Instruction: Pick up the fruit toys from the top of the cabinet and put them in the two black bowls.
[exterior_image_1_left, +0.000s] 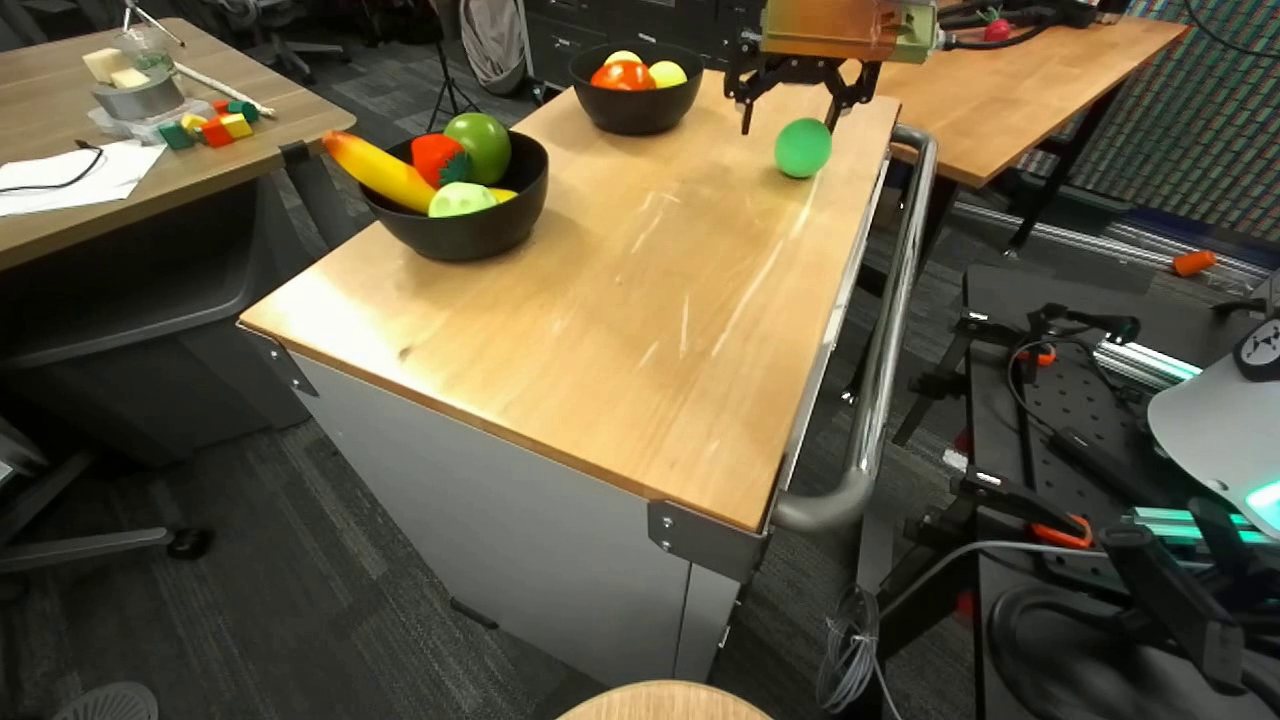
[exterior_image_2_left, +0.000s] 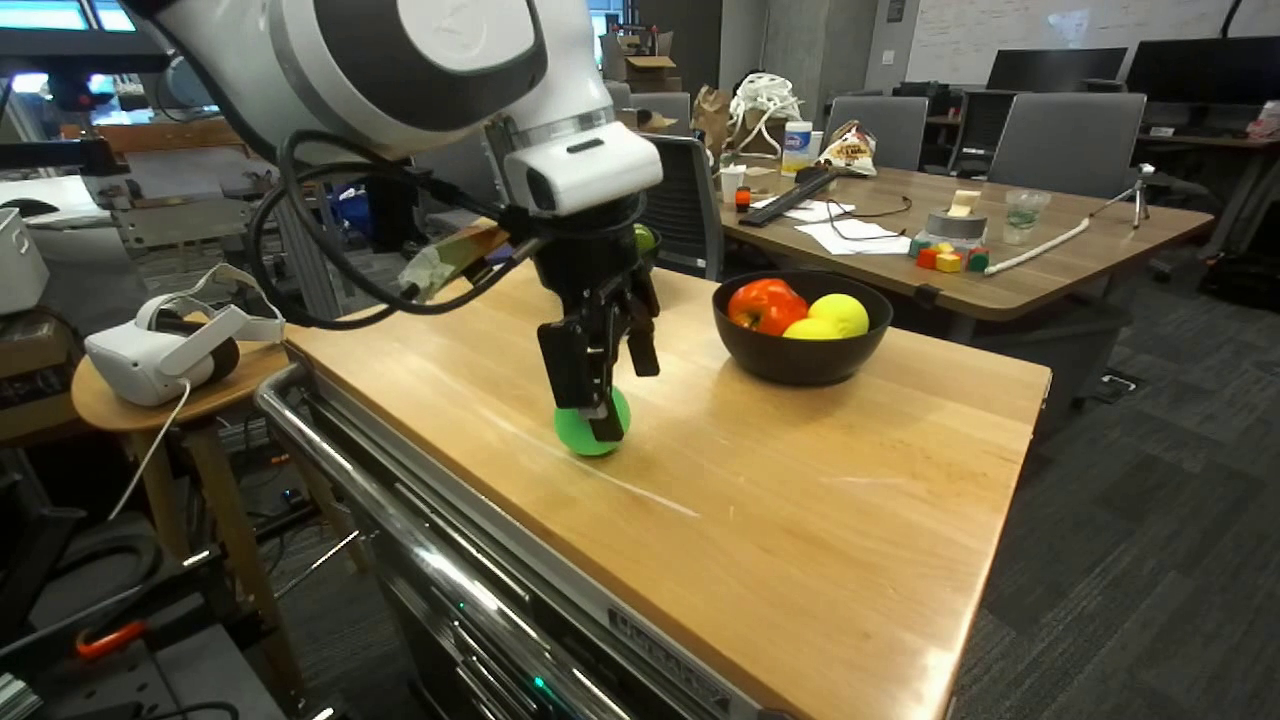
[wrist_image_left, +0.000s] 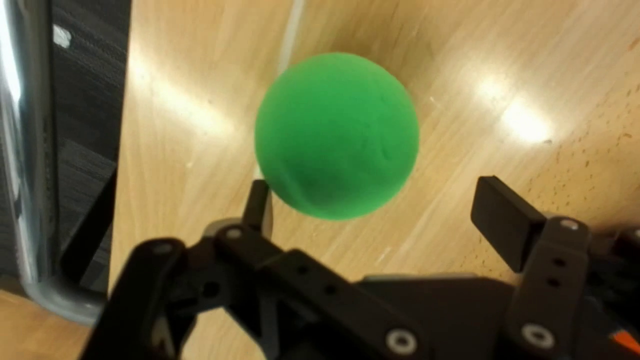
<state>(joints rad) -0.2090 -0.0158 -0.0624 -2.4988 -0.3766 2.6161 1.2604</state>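
End effector (wrist_image_left: 375, 205) wide and empty, round green toy (wrist_image_left: 337, 132) close by, toward the left edge of the surface (wrist_image_left: 165, 190) in the wrist view, so best ease left, centre it, lower, close softly!

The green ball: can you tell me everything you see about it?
The green ball is round and dull-looking, perhaps rubber or foam, with faint marks. It rests on the wooden cabinet top, near the edge with the metal rail. The open tool isn't holding it; one finger is very close, maybe touching.
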